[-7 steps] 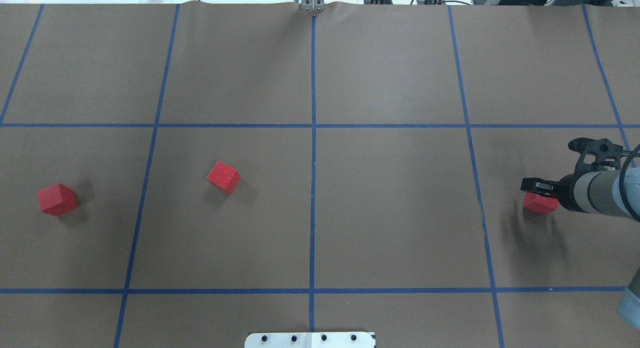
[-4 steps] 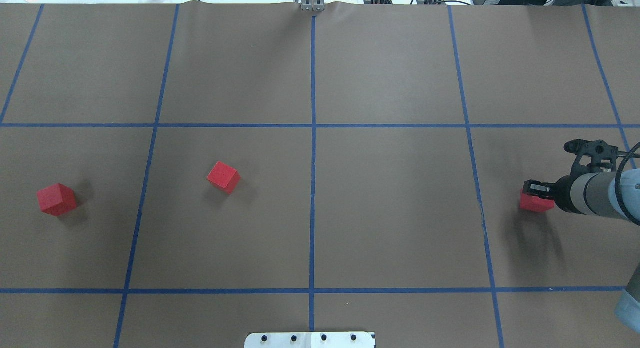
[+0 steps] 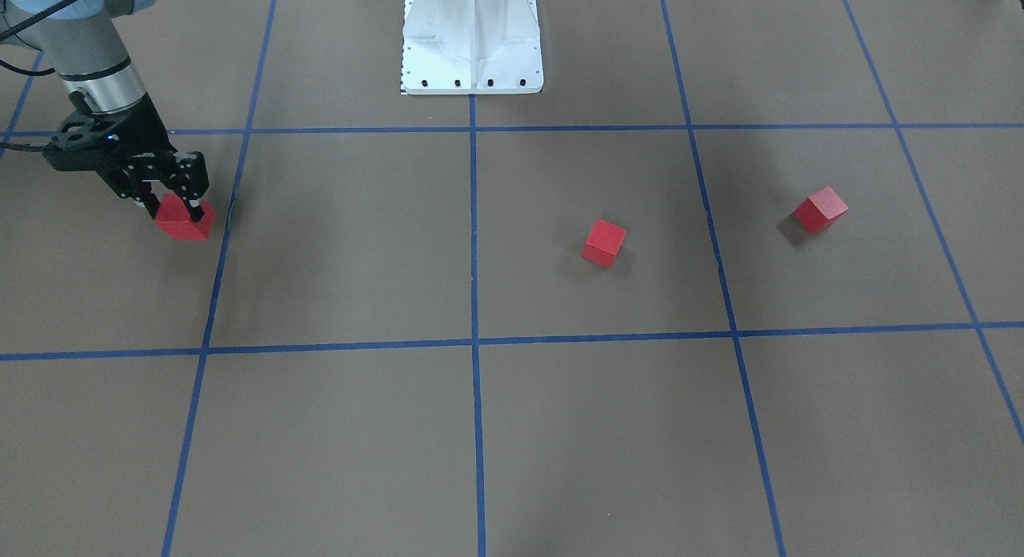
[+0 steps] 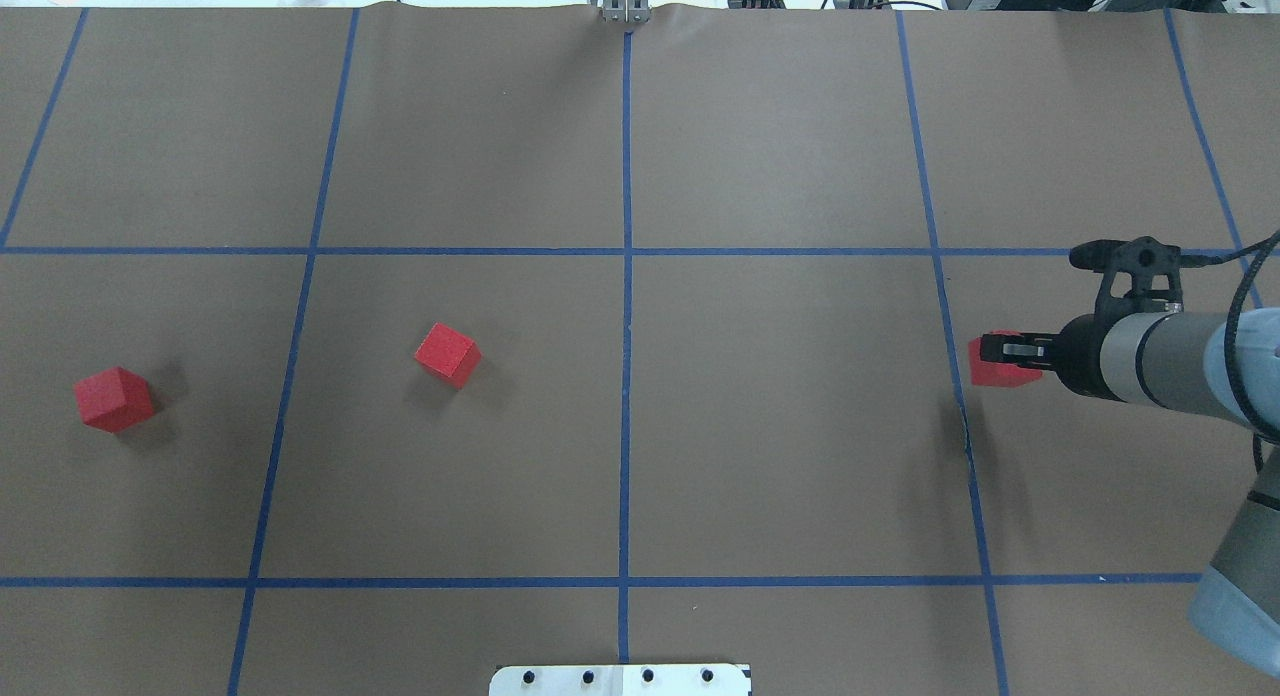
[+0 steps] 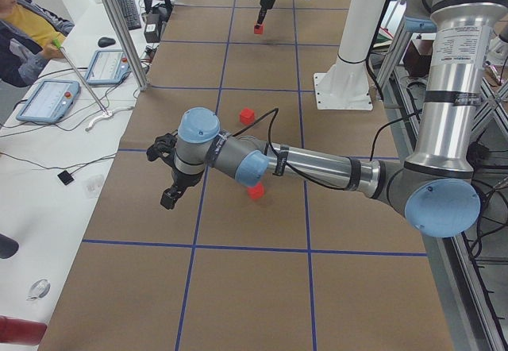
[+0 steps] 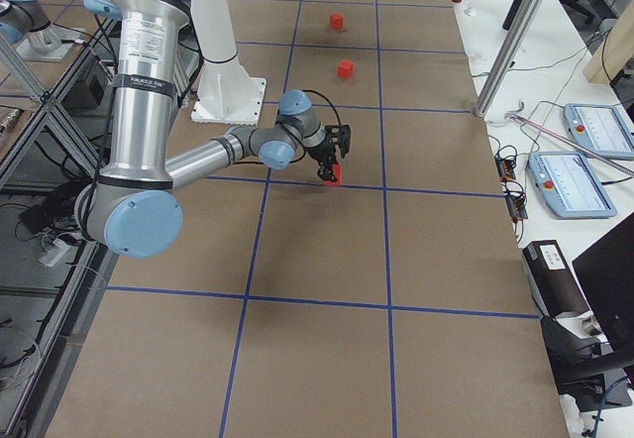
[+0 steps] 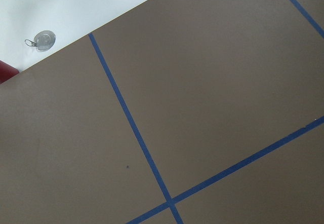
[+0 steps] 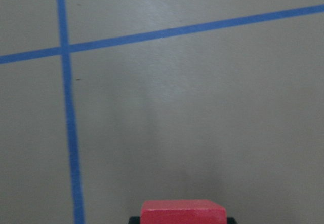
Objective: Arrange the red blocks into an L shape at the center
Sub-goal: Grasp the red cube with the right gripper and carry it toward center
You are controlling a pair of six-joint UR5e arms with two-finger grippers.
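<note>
My right gripper [image 4: 1008, 352] is shut on one red block [image 4: 992, 371] and holds it above the table, just right of a blue tape line. The held block also shows in the front view [image 3: 186, 221], the exterior right view [image 6: 334, 173] and the right wrist view [image 8: 183, 212]. The other two red blocks [image 4: 447, 354] [image 4: 114, 399] lie apart on the left half of the table. The center [image 4: 626, 376] is bare brown tabletop with one blue line through it. My left gripper [image 5: 168, 198] hovers over the table's left end, and it is open.
The white robot base [image 3: 472, 45] stands at the table's near edge. An operator [image 5: 24, 29] sits with tablets [image 5: 48, 101] on the white side table. A metal post [image 6: 510, 37] stands beyond the far edge.
My right gripper has lifted the red block off the table and carried it left, toward the center. The other two blocks have not moved.
</note>
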